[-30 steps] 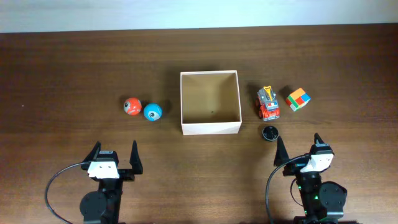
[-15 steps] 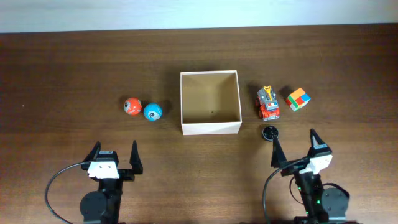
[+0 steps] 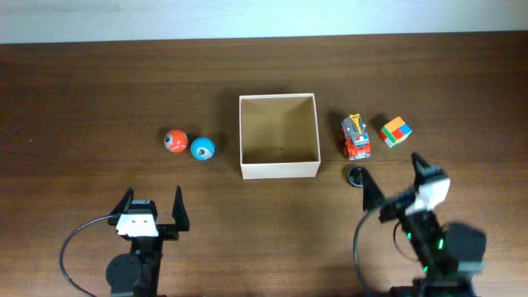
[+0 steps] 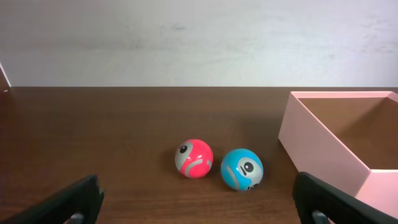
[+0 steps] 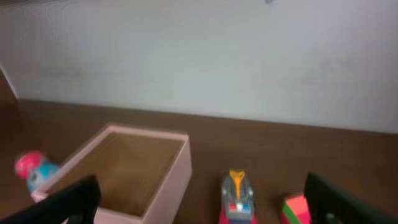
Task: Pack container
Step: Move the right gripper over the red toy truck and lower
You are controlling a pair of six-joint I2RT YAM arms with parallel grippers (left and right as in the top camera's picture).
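The container [image 3: 279, 169] is a square open box with cream walls and a tan inside, at the table's middle; it also shows in the left wrist view [image 4: 323, 140] and the right wrist view [image 5: 177, 171]. A red ball [image 3: 175, 141] and a blue ball [image 3: 202, 148] lie left of it. A red toy truck [image 3: 356, 137], a multicoloured cube [image 3: 395, 131] and a small black round piece [image 3: 357, 175] lie to its right. My left gripper [image 3: 152, 206] is open and empty near the front edge. My right gripper [image 3: 394, 181] is open and empty, raised just in front of the black piece.
A pale wall runs behind the table's far edge [image 3: 264, 40]. Bare wood lies between the grippers and the toys.
My right gripper has lifted and moved forward and slightly right, towards the truck and cube. The left arm and all toys have stayed still.
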